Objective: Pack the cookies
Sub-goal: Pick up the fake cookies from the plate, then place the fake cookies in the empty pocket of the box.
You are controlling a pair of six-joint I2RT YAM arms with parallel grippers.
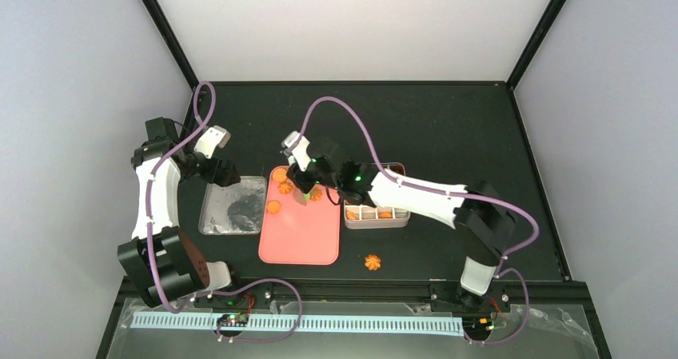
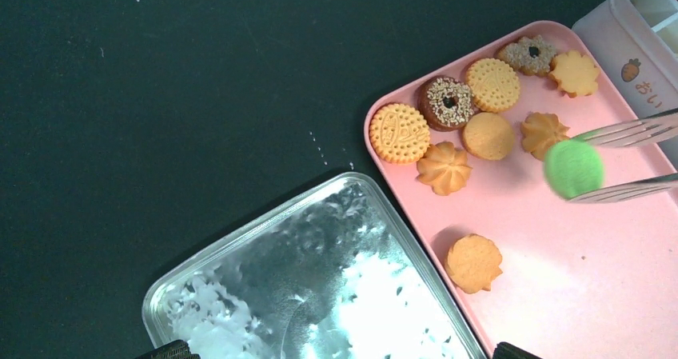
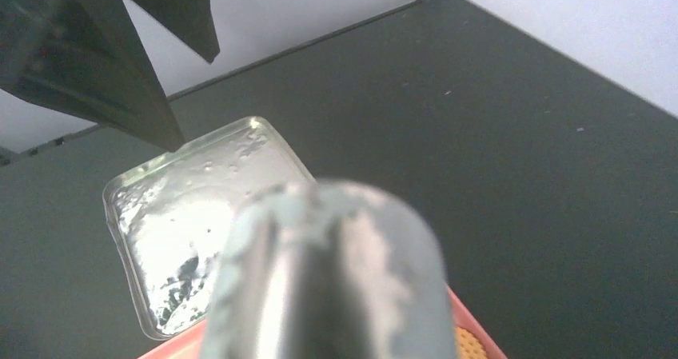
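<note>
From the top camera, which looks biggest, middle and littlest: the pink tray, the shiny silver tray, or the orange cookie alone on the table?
1. pink tray, biggest.
2. shiny silver tray, somewhat smaller.
3. lone orange cookie, by far littlest.
All lie flat at one level, so nearness does not muddle it.

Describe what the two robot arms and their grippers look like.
Both the left arm and right arm have white curved shells on the long links, with black joints and bases. A purple cable loops along each. The left gripper and right gripper are black, behind white wrist housings. Green lights glow on the right arm.
</note>
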